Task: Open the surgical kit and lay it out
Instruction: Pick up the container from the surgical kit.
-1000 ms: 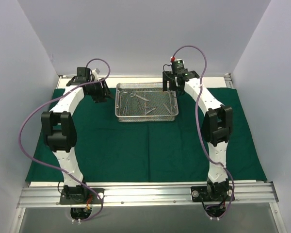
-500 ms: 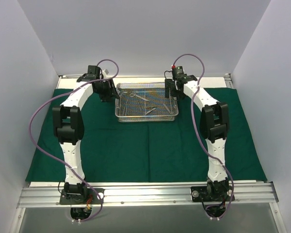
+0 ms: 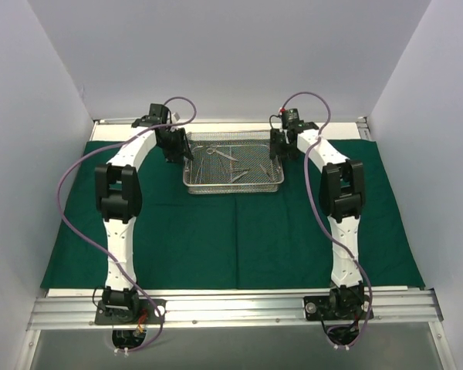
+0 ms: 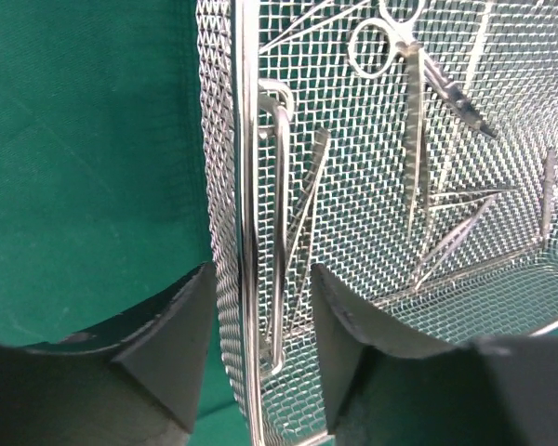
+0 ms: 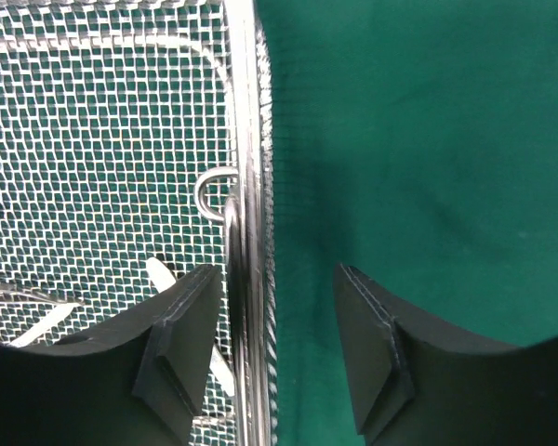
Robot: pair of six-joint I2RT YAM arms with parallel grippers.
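Observation:
The surgical kit lies open: a dark green cloth (image 3: 239,239) is spread flat, and a silver wire-mesh tray (image 3: 233,189) stands on its far middle with several slim steel instruments (image 3: 235,166) inside. My left gripper (image 3: 177,151) is at the tray's left end. In the left wrist view it (image 4: 260,348) is open and straddles the tray wall (image 4: 244,139) and its drop handle (image 4: 281,232), with scissors (image 4: 414,139) beyond. My right gripper (image 3: 282,146) is at the right end. Seen from the right wrist, it (image 5: 279,353) is open astride the wall (image 5: 246,139), one finger inside, one over the cloth (image 5: 418,139).
White enclosure walls close in the left, right and back. An aluminium rail (image 3: 231,308) with both arm bases runs along the near edge. Purple cables (image 3: 62,193) loop beside each arm. The cloth stops short of the table's back edge (image 3: 231,122).
The left arm has swung inward to the tray's left end, the right one has shifted slightly outward, and each gripper has come down over an end wall. The right jaws have narrowed clearly, the left ones slightly.

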